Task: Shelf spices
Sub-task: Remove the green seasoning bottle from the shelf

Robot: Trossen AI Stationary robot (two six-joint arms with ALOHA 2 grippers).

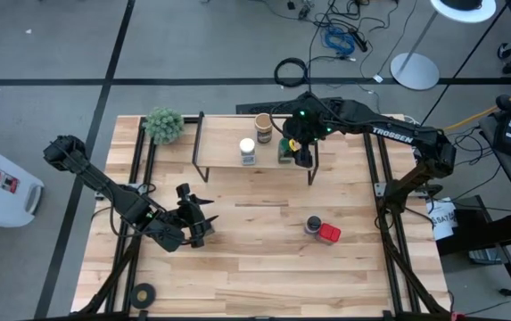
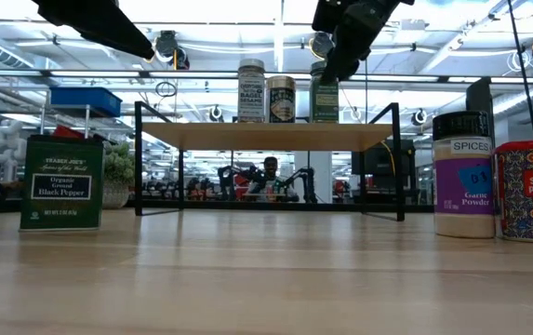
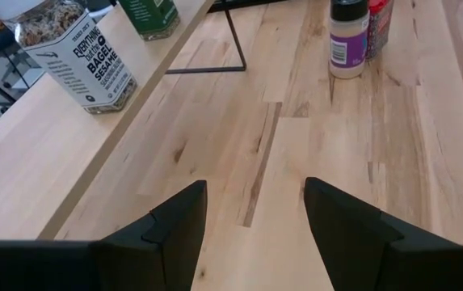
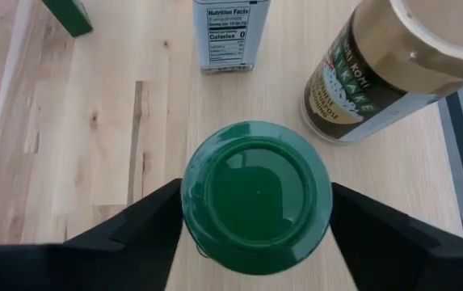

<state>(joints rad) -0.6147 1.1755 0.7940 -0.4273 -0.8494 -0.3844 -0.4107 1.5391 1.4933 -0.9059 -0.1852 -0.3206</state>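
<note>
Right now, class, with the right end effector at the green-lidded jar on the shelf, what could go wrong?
1. The right end effector brackets the green-lidded jar; lifting off crooked might tip it.
2. The tan cylinder and white-lidded jar stand close by, so a sideways swing could topple them off the shelf.

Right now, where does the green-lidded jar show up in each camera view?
High view: green-lidded jar on the shelf, right end, beside the right gripper.
Low view: rightmost jar on the shelf.
Left wrist view: only its base.
Right wrist view: lid between the fingers.
Shared landmark: the bagel seasoning jar.
</note>
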